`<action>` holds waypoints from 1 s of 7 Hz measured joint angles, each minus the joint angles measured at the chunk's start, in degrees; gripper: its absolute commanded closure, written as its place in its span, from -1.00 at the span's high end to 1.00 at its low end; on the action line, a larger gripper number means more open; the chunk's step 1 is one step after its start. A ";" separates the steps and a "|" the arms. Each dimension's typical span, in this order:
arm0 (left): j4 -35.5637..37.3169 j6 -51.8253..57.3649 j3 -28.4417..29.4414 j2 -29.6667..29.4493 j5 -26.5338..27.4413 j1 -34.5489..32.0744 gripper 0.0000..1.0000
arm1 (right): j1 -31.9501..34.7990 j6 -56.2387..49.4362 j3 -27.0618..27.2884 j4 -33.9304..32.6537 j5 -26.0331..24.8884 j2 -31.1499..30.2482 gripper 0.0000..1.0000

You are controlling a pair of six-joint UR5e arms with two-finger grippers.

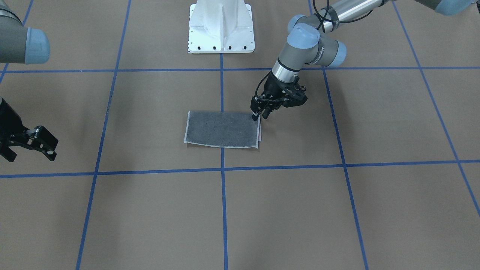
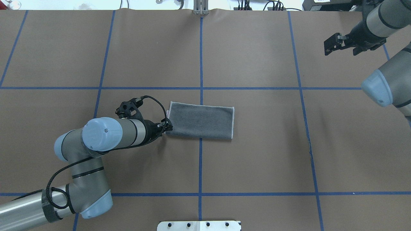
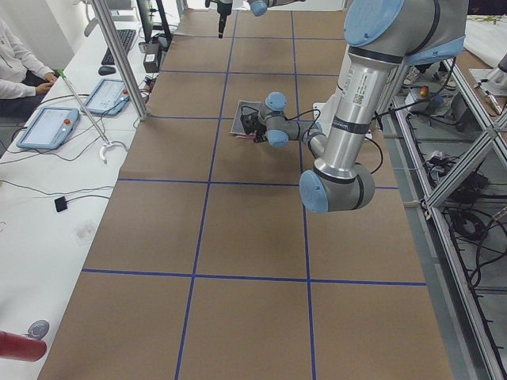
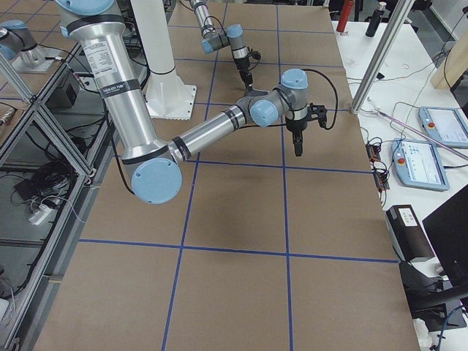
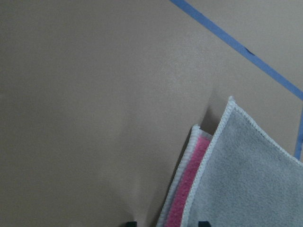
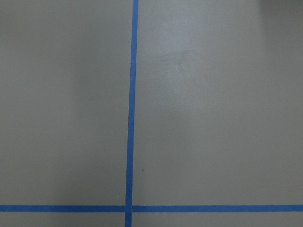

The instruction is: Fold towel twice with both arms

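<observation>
The towel (image 1: 221, 129) lies flat near the table's middle as a rectangle folded in half, grey face up, also in the overhead view (image 2: 202, 120). In the left wrist view (image 5: 246, 179) a pink strip of its lower layer shows along the edge. My left gripper (image 1: 259, 117) is down at the towel's corner nearest the robot's left (image 2: 168, 126). It is open, with its two tips either side of the towel's edge. My right gripper (image 1: 29, 155) is open and empty, far off at the table's right side (image 2: 342, 51).
The white pedestal base (image 1: 221, 30) stands at the robot's side of the table. Blue tape lines (image 6: 131, 109) grid the brown table. A side desk with tablets (image 3: 47, 127) and a seated person runs along the far edge.
</observation>
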 measured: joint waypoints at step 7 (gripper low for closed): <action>-0.06 0.24 -0.14 -0.07 -0.06 0.03 -1.00 | 0.27 -0.01 0.08 0.07 0.14 -0.10 1.00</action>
